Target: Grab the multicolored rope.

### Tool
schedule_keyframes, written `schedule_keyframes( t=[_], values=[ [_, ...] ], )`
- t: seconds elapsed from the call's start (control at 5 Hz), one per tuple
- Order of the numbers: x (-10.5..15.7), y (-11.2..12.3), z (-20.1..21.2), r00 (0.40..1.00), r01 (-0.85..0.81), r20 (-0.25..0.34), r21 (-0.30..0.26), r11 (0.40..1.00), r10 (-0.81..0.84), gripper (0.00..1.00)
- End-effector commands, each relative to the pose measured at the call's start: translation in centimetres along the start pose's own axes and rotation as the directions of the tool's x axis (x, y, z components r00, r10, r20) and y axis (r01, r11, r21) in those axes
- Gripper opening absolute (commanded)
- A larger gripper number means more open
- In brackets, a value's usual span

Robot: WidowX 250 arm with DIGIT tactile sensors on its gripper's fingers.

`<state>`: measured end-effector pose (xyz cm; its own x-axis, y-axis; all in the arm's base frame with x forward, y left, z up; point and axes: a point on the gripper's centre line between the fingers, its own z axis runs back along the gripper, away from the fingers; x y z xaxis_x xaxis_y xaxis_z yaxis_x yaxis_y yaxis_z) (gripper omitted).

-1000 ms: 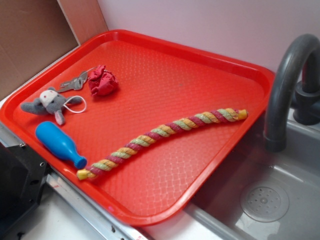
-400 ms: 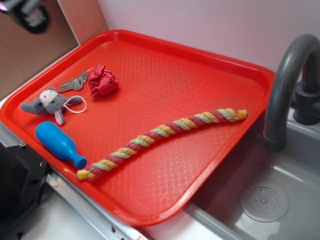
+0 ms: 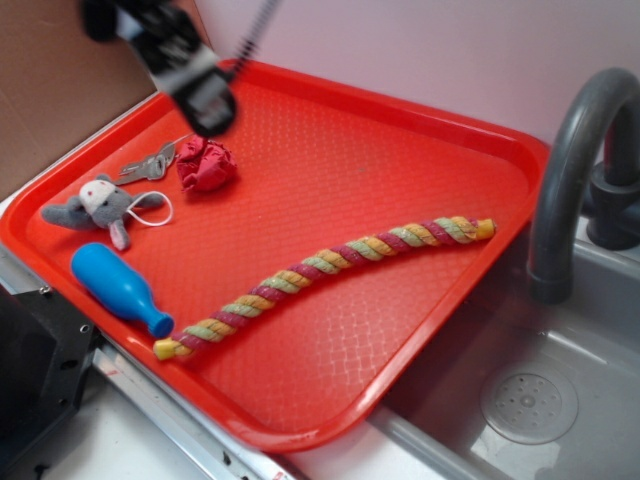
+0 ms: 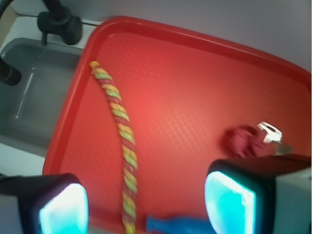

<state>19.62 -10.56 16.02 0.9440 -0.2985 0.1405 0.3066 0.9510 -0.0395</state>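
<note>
From my station, the gripper hangs blurred over the tray's far-left corner, its fingers spread wide and empty. The multicolored rope lies diagonally across the tray, well apart. I can read no writing anywhere.

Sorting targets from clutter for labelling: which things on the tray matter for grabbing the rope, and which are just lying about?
Belongs to the job:
multicolored rope
tool, open, above the tray's far left

Just lying about:
red cloth ball
keys
plush toy
blue bottle toy
</note>
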Motion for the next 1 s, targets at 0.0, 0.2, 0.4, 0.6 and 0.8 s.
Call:
schedule_keyframes(
  t=[0.0, 0.2, 0.4, 0.6, 0.8],
  values=[
    [1.1, -2.0, -4.2, 0.997, 0.069, -0.045, 0.024, 0.997, -0.068, 1.0],
    [1.2, -2.0, -6.7, 0.993, 0.069, -0.097, 0.015, 0.997, -0.067, 1.0],
    [1.0, -1.7, -9.0, 0.988, 0.054, -0.144, 0.048, 0.997, -0.046, 1.0],
    [0.5, -1.5, -11.5, 0.978, 0.06, -0.202, 0.049, 0.997, -0.049, 1.0],
    [0.1, -1.4, -13.1, 0.969, 0.053, -0.242, 0.029, 0.998, -0.045, 1.0]
  ],
)
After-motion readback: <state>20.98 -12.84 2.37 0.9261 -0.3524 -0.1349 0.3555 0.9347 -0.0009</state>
